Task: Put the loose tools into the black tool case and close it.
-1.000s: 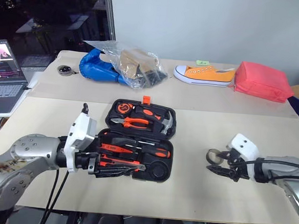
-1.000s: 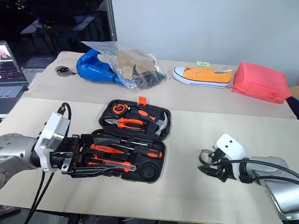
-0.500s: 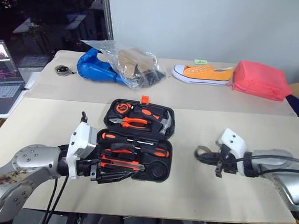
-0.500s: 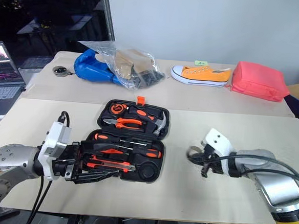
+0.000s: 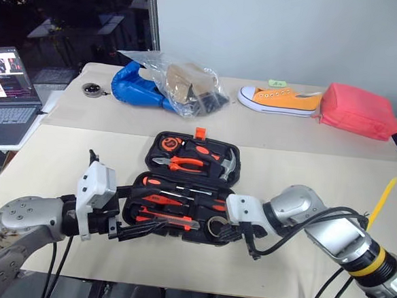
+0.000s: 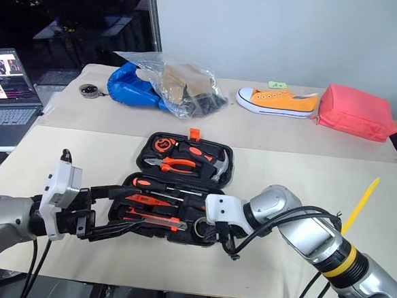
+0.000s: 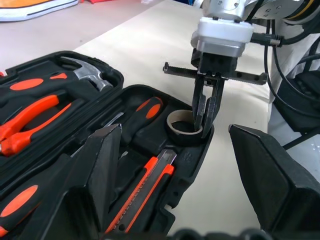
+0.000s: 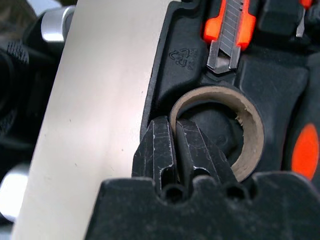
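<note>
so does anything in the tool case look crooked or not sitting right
The small greyish tape roll sits tilted in the round recess at the corner of the black moulded plastic tool case, not flat. The right gripper has its jaws pinched on the roll's wall. The other tools lie in their slots.

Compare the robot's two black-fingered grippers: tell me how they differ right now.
The right gripper is shut on the wall of the small greyish tape roll, one finger inside the ring and one outside, at the roll's round recess in the black moulded tool case. The left gripper stands wide open and holds nothing. The right gripper points down into the case; the left gripper lies roughly level by the case's near left corner. Both are at the case's front half.
</note>
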Action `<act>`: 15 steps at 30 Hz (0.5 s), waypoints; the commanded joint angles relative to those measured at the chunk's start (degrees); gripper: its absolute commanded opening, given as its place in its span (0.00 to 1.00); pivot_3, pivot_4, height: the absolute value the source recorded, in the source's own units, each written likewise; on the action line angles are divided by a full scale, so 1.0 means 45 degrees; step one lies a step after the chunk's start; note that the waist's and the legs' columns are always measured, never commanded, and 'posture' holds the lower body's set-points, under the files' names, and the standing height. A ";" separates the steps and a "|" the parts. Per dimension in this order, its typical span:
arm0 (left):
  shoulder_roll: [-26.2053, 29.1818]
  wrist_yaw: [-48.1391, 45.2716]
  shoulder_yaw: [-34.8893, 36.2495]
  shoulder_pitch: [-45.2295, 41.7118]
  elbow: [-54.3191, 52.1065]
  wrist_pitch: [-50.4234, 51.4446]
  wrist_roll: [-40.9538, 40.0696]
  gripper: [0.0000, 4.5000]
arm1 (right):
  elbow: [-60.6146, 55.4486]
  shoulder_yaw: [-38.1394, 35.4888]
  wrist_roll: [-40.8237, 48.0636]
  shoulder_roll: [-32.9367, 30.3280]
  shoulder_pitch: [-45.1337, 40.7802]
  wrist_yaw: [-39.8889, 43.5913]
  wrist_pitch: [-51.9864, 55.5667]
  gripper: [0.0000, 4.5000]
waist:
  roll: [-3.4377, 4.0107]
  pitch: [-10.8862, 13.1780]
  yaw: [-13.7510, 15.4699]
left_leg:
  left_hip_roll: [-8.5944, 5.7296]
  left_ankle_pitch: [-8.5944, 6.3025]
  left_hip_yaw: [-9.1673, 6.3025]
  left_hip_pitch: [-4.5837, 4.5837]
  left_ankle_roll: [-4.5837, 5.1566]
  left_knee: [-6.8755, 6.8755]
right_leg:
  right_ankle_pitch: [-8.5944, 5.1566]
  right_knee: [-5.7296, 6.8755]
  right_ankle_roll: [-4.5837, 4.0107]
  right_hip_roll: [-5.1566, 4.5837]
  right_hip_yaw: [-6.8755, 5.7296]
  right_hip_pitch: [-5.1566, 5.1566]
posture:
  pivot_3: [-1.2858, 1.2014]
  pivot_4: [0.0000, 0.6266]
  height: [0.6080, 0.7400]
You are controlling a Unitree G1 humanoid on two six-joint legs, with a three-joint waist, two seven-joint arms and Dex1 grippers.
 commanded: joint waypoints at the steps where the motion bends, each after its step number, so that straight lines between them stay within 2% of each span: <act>1: 0.0123 0.0081 0.0396 0.0068 -0.0282 -0.0030 -0.0107 0.82 | 0.0619 0.0445 -0.0737 -0.0031 0.0197 0.0404 -0.0074 0.01 | 0.0000 0.0000 0.0000 | 0.0001 0.0000 -0.0004 0.0009 0.0000 0.0000 | 0.0000 0.0000 -0.0003 0.0005 -0.0004 0.0008 | 0.52 0.24 1.00; 4: 0.0134 0.0073 0.0463 0.0140 -0.0163 -0.0084 0.0001 0.82 | 0.0795 0.0477 -0.0799 0.0230 0.0118 0.0638 -0.0151 0.01 | -0.0002 -0.0001 0.0011 | 0.0004 0.0000 -0.0005 0.0059 0.0000 0.0001 | -0.0001 0.0001 -0.0006 0.0009 -0.0008 0.0058 | 0.52 0.24 1.00; 6: -0.0030 0.0176 0.0632 0.0261 0.0116 -0.0052 -0.0089 0.82 | 0.0726 0.0288 -0.0630 0.0120 0.0155 0.1077 -0.0470 0.17 | -0.0004 -0.0003 0.0016 | 0.0005 0.0001 -0.0002 0.0071 -0.0001 0.0004 | -0.0004 0.0001 -0.0002 0.0010 -0.0006 0.0067 | 0.52 0.24 1.00; 9: -0.0284 0.0668 0.0884 0.0317 0.0681 0.0211 -0.0304 0.82 | 0.0597 -0.0882 0.0166 0.0552 0.0200 0.0743 -0.0564 0.36 | -0.0004 -0.0003 0.0035 | 0.0003 0.0001 -0.0004 0.0068 -0.0001 0.0008 | -0.0005 0.0002 0.0000 0.0007 -0.0009 0.0066 | 0.52 0.24 1.00; 11: -0.0411 0.0980 0.0998 0.0319 0.0997 0.0428 -0.0449 0.82 | 0.0386 -0.1718 0.1093 0.0769 0.0156 0.0730 -0.0001 0.36 | -0.0005 -0.0002 0.0013 | 0.0004 0.0001 -0.0004 0.0053 -0.0001 0.0003 | -0.0004 0.0002 -0.0011 0.0008 -0.0010 0.0051 | 0.52 0.24 1.00; 15: -0.1362 0.3650 0.0900 -0.0945 0.2112 0.1116 -0.0091 0.82 | 0.0063 -0.4127 0.3456 0.1197 -0.0026 0.0206 0.1674 0.36 | -0.0003 0.0002 -0.0001 | 0.0011 0.0000 -0.0016 0.0024 -0.0001 -0.0008 | 0.0000 0.0011 -0.0019 0.0020 -0.0008 0.0021 | 0.52 0.24 1.00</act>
